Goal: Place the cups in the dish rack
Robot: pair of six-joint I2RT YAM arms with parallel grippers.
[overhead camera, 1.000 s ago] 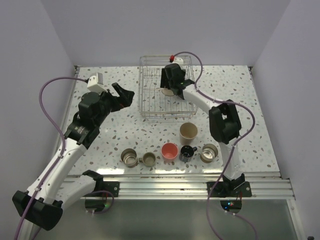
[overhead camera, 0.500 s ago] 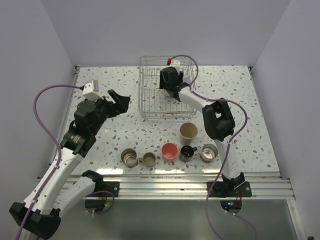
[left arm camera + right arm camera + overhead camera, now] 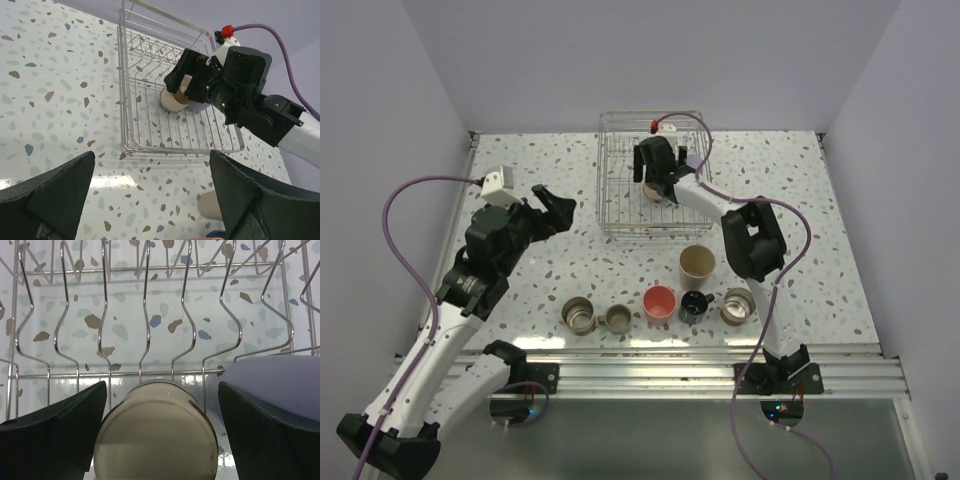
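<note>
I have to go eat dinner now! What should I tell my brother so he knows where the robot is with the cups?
Left tool: open, empty, above the table, left of the dish rack.
Right tool: open inside the rack, straddling a cream cup resting there.
Done: that cream cup and the lavender cup are in the rack.
To do: six on the table: tan cup, coral-pink cup, black mug, three metal cups.

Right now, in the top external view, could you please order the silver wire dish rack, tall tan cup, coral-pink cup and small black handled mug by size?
1. Silver wire dish rack, by far the largest.
2. Tall tan cup and coral-pink cup: close; tan looks slightly larger.
3. Small black handled mug, smallest.
</note>
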